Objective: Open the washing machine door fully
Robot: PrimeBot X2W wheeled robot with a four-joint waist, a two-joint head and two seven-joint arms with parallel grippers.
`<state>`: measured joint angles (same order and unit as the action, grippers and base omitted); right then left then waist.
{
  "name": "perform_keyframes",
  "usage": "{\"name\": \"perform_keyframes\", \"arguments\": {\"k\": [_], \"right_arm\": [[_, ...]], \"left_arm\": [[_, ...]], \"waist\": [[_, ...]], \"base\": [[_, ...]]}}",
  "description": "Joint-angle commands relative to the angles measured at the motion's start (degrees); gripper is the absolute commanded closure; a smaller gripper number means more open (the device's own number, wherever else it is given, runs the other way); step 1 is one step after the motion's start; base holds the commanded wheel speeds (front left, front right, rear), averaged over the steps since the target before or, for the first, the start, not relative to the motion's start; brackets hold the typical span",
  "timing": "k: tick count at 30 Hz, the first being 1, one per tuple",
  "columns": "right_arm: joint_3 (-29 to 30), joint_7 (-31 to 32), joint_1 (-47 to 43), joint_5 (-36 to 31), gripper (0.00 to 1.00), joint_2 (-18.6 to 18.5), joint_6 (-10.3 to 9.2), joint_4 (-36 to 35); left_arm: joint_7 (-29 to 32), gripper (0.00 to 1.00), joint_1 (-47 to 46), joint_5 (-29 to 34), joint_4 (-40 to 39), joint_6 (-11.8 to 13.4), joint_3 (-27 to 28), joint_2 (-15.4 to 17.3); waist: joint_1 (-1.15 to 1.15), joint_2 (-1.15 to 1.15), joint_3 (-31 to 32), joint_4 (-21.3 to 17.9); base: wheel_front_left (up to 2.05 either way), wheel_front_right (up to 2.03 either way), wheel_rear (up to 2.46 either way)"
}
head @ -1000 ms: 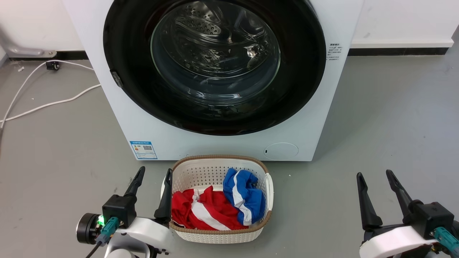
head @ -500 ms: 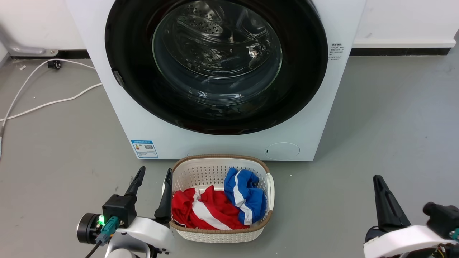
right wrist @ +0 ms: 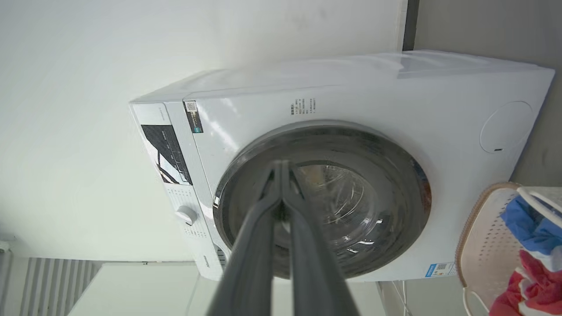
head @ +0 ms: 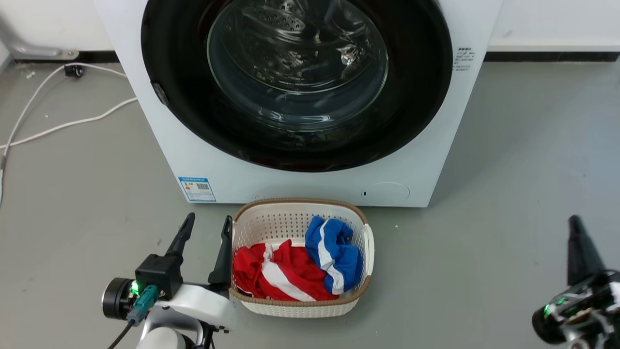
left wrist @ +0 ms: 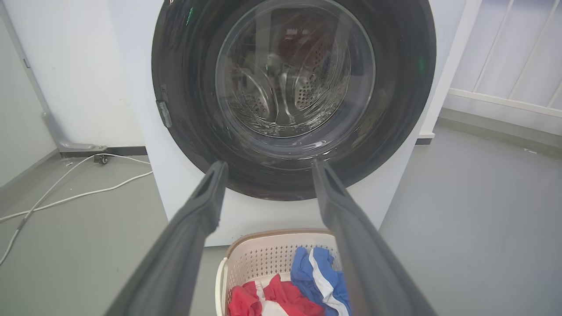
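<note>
Washing machine door (head: 295,82) is the farthest thing from me. Nearest, the left gripper (head: 208,222) stands with its fingers apart beside the laundry basket (head: 300,213), and the right gripper (right wrist: 281,166) is pinched together on nothing. Beyond them the door sits shut, flush on the white machine (head: 290,186). It looks stiff, weighty and slick, with breakable glass. I'd hook its right rim. I can't make out the hinge.

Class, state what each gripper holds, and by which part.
Nothing is held. The left gripper is open and empty; the right gripper has its fingers shut on nothing, clear of the door.
</note>
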<state>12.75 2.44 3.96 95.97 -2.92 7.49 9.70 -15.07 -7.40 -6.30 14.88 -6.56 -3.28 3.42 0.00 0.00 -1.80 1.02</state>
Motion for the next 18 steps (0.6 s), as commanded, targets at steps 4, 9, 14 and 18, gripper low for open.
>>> {"name": "perform_keyframes", "arguments": {"k": [4, 9, 14, 18], "right_arm": [[4.04, 2.37, 7.00, 8.04, 1.00, -3.40, 0.01, 4.72], [3.39, 4.19, 17.06, 11.54, 1.00, -9.66, 0.01, 12.81], [0.71, 7.18, 25.71, 13.51, 1.00, -15.71, 0.01, 19.49], [-3.53, 10.96, 34.47, 14.83, 1.00, -21.78, 0.01, 24.56]], "left_arm": [[-0.16, 0.00, -1.88, 0.25, -1.67, -0.11, 0.49, -0.12], [-0.16, 0.00, -4.20, 0.48, -3.61, 0.05, 0.09, -0.30], [-0.16, 0.00, -6.35, -0.33, -4.93, 0.18, -0.95, -0.45], [-0.16, 0.00, -8.68, -0.65, -6.39, 0.27, -1.73, -0.50]], "waist": [[0.00, 0.00, -3.29, 0.14], [0.00, 0.00, -7.83, 0.81], [0.00, 0.00, -11.63, 2.01], [0.00, 0.00, -15.60, 3.29]], "base": [[0.00, 0.00, 0.00], [0.00, 0.00, 0.00], [0.00, 0.00, 0.00], [0.00, 0.00, 0.00]]}}
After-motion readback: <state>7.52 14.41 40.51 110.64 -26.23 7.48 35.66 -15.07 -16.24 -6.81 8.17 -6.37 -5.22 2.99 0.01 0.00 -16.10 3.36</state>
